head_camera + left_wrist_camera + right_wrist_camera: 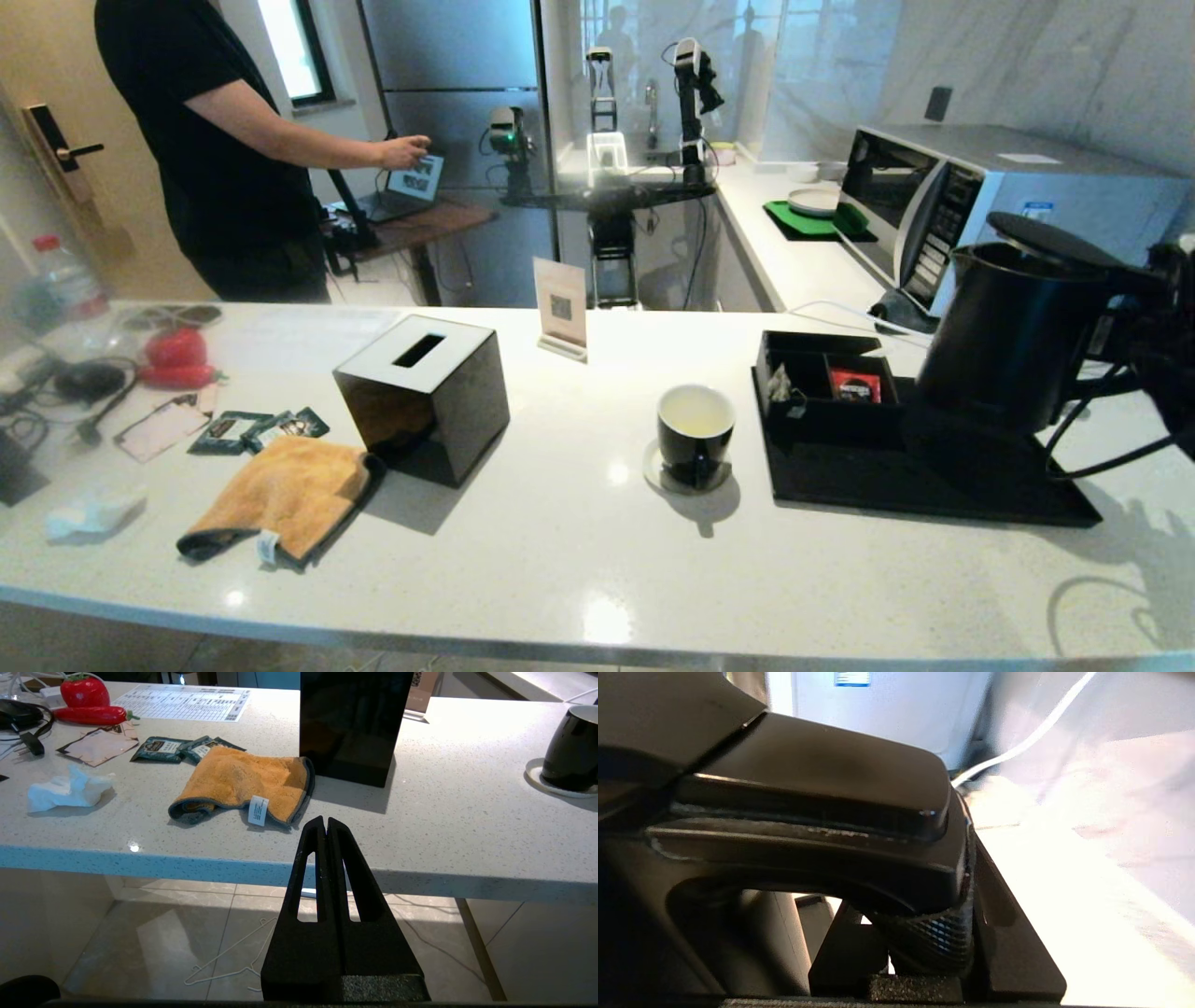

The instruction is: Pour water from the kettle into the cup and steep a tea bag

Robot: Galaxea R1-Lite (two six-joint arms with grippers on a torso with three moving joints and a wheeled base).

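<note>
The matte black kettle (1008,336) is upright over the right back of the black tray (934,495), its lid raised. I cannot tell whether it rests there. My right gripper (1137,280) is shut on the kettle's handle (808,793); in the right wrist view the gripper (924,938) has a finger on each side of the ribbed grip. The black cup (695,439) stands on a white saucer left of the tray, with pale yellowish water (695,413) inside. The tea bag (782,381) lies in the tray's box. My left gripper (325,821) is shut and empty, before the counter's front edge.
A black tissue box (425,397) and an orange cloth (285,495) lie left of the cup. A red sachet (855,385) sits beside the tea bag. A microwave (980,196) stands behind the kettle. Green packets (261,429) and cables lie far left. A person stands behind the counter.
</note>
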